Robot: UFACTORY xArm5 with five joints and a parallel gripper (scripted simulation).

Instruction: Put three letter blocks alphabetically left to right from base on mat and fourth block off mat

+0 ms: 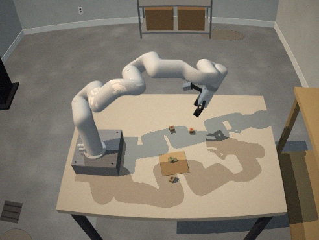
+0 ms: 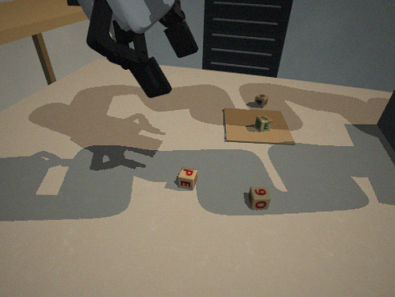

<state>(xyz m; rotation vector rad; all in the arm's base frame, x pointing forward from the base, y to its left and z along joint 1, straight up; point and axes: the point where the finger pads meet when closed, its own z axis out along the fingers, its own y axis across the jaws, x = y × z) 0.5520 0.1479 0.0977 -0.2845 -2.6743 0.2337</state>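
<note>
Hanging above the table (image 1: pixel 227 201), the gripper (image 1: pixel 198 104) has its jaws wide apart and nothing is between them. It is high over the table, on the side far from the base (image 1: pixel 114 162), and it touches no block. In the exterior view the two black fingers (image 2: pixel 152 78) point down and toward the mat, and their dark shadow lies on the table under them.

The tan mat (image 2: pixel 257 134) lies flat on the table. One block stands on it, the green block (image 2: pixel 263 123), with a green letter E on the side that faces the exterior camera. I cannot read its top face. It sits near the middle of the mat, a little toward the far edge in the exterior view.

Just off the mat, beyond that far edge, is a dark block (image 2: pixel 261 99). Its marks are too small to read. In the top view this block (image 1: pixel 172 179) is just beside the mat edge nearest the camera.

Two more blocks lie off the mat, well apart from it. The P block (image 2: pixel 187 178) shows a red P on top and a red E on its side. The 9 block (image 2: pixel 258 197) shows red marks like 9 and 0. They are near each other, not touching.
</note>
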